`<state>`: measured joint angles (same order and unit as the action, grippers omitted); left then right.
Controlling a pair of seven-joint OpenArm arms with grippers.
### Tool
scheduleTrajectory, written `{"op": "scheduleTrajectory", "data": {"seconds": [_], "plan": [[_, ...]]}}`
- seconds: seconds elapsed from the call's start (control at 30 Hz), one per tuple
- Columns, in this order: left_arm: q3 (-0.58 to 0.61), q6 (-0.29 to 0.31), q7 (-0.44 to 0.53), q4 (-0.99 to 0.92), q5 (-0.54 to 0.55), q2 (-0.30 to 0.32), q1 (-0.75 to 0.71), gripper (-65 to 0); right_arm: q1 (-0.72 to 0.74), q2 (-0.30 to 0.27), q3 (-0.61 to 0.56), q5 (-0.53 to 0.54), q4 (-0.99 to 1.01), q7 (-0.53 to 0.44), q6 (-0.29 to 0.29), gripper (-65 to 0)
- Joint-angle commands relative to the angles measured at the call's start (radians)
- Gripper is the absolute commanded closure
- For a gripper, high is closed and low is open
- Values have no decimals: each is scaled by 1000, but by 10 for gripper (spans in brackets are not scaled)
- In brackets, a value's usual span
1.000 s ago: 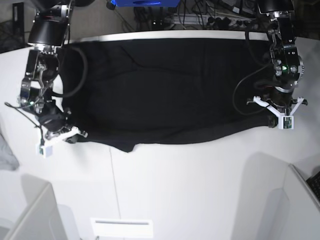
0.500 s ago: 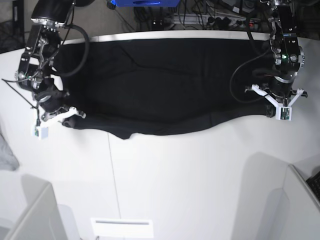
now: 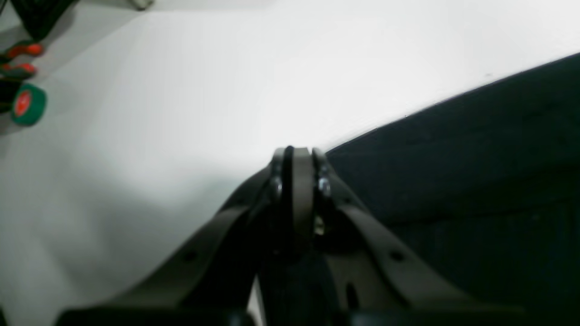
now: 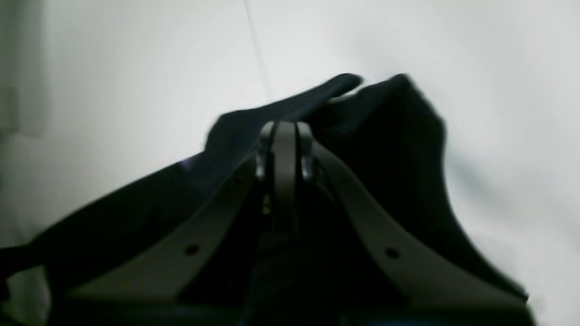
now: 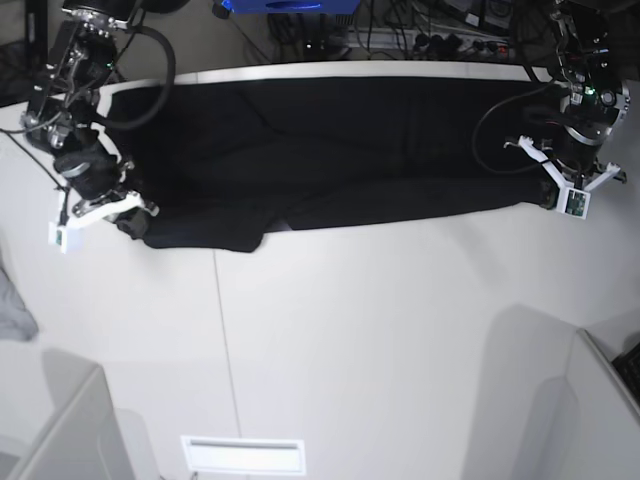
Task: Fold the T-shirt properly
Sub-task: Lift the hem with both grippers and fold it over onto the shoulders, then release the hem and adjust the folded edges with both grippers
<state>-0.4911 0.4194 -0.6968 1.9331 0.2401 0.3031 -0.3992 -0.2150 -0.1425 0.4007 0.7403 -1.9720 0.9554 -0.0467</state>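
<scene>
1. Looking down from the base view, we see the large plain black fabric T-shirt (image 5: 340,160) lying as a long dark band across the far half of the white table (image 5: 380,340), its near edge running from one arm to the other.
2. We find the right gripper (image 5: 128,218) at that view's left end of the band, raised over the table, with a bunched black corner of the shirt at its tip.
3. From the right wrist view we see the jaws pressed together with dark cloth (image 4: 389,136) humped up around and beyond them; we take it as clamped on the shirt's fabric.
4. We find the left gripper (image 5: 547,200) at the opposite end, right at the shirt's near edge.
5. From the left wrist view its jaws (image 3: 297,156) are drawn tight together with no gap, the black fabric (image 3: 476,172) lying flat just beside them; fabric appears caught low between the fingers, though that part is dark and blurred.
6. We also spot a small grey cloth (image 5: 12,300) at the table's left edge, well apart from the shirt.
</scene>
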Motion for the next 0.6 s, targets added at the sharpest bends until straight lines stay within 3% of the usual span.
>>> {"op": "scheduleTrajectory", "data": {"seconds": [0.0, 0.43, 0.57], "plan": [[-5, -1, 22, 18, 9, 11, 3, 0, -2, -10, 20, 35, -20, -5, 0, 0], [-5, -1, 22, 22, 9, 38, -27, 0, -134, -9, 160, 336, -42, 12, -2, 0], [-5, -1, 22, 25, 9, 51, -31, 0, -169, -9, 198, 362, -42, 18, -2, 0]]}}
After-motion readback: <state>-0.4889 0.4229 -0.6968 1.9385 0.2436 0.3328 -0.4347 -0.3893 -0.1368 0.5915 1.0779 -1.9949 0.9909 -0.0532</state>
